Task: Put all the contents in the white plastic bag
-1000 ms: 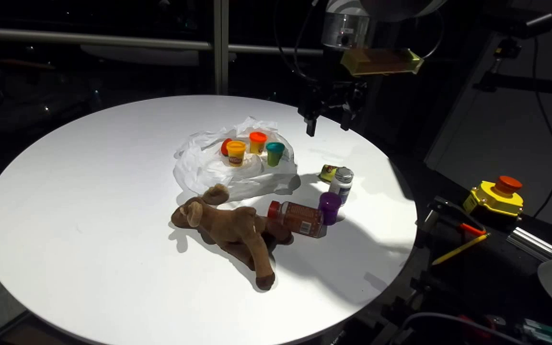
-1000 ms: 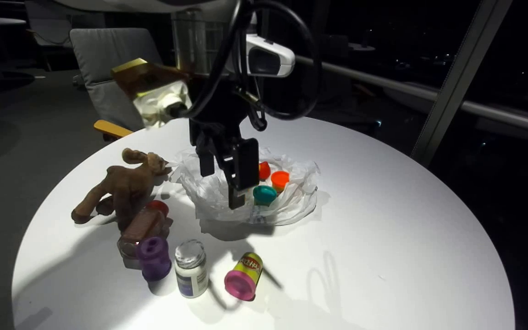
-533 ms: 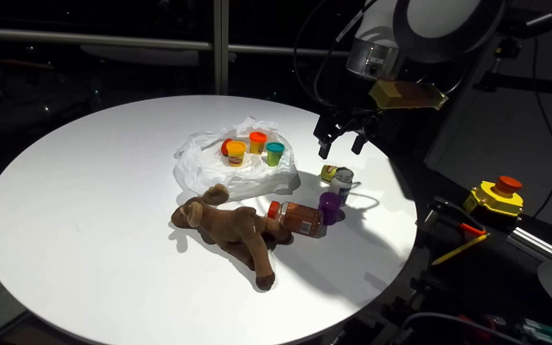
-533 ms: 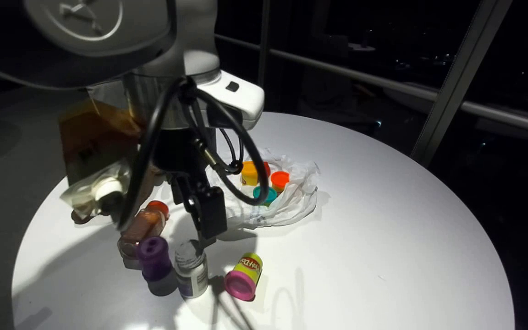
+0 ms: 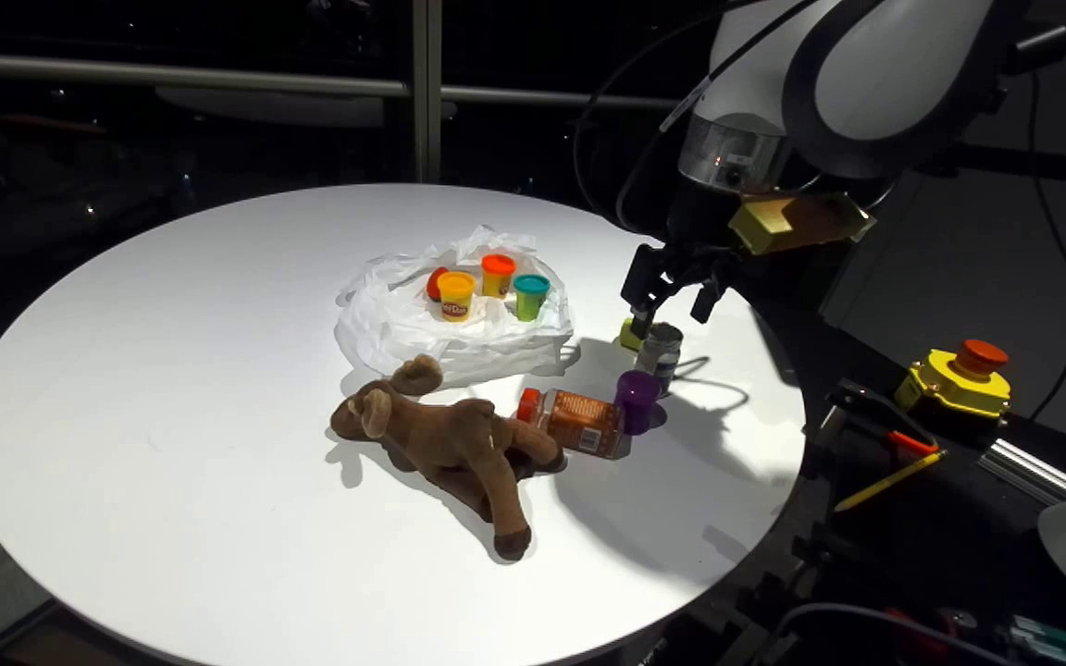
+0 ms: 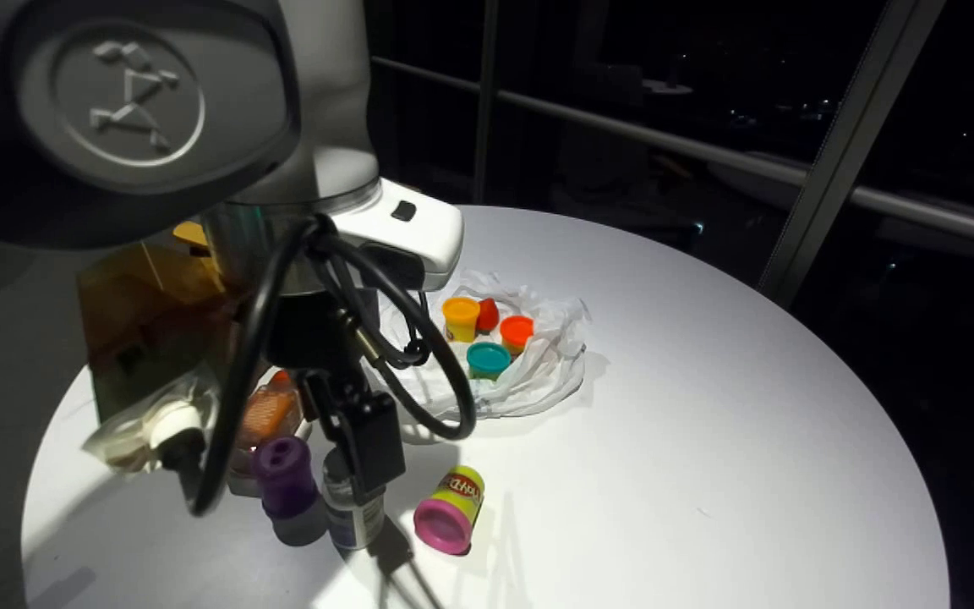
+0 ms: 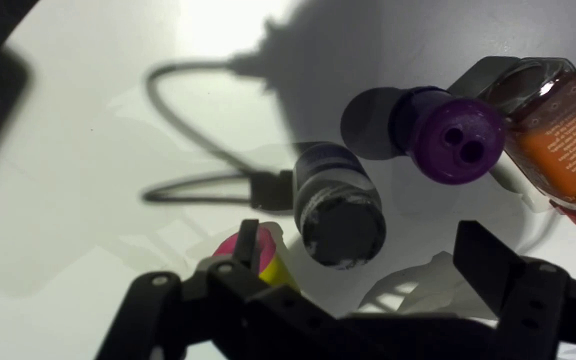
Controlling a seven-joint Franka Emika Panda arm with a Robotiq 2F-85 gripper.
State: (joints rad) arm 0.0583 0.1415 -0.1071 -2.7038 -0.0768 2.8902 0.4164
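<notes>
Our black two-fingered gripper (image 5: 672,319) gapes. Below it, the white cylindrical plastic bottle (image 7: 339,206) seems light, stiff; we'd clasp its sides.

The white arm (image 6: 328,106) has 2 black fingers (image 7: 482,265).

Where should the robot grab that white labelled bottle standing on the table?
Probably by the upper body of the white labelled bottle, just under its cap, from straight above with the jaws on either side. It looks round and stands upright, while the purple two-holed container and pink-lidded Play-Doh pot close by leave less room sideways.
</notes>
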